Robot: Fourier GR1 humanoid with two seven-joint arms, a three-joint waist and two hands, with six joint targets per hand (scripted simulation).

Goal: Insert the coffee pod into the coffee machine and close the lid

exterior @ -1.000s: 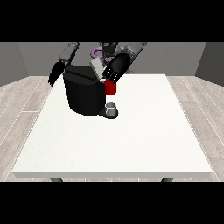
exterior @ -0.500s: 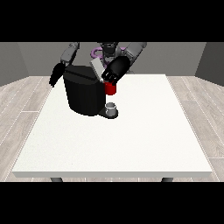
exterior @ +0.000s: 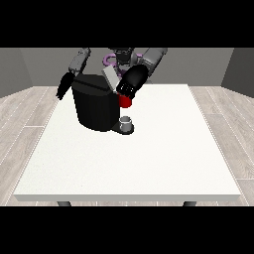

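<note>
At the far left a strip of pale wood-plank floor (exterior: pixel 30 116) runs beside the large white table (exterior: pixel 149 163), with a grey wall (exterior: pixel 30 67) behind. Over the table's back left corner hangs the hand at the view's left (exterior: pixel 63 88), just beside the black coffee machine (exterior: pixel 95 104) and apart from it as far as can be seen; its dark fingers trail downward, and whether they are spread or curled cannot be told. The machine is a squat block standing upright on the table near its back edge. Its grey lid (exterior: pixel 111 77) is raised, a flat flap tilted up and back from the machine's top right edge, its long side slanting from upper left down to lower right. Right beside the lid is the hand at the view's right (exterior: pixel 132 82), reaching down over the machine's front right corner and covering what lies beneath it; how its fingers lie is too small to tell. Just under that hand shows a red thing at the machine (exterior: pixel 125 101). Below it, on the machine's dark base, stands a small grey thing (exterior: pixel 127 122), upright and round-topped; it cannot be told for the pod. To the right the tabletop runs white to its edge, then plank floor and grey wall once more.
</note>
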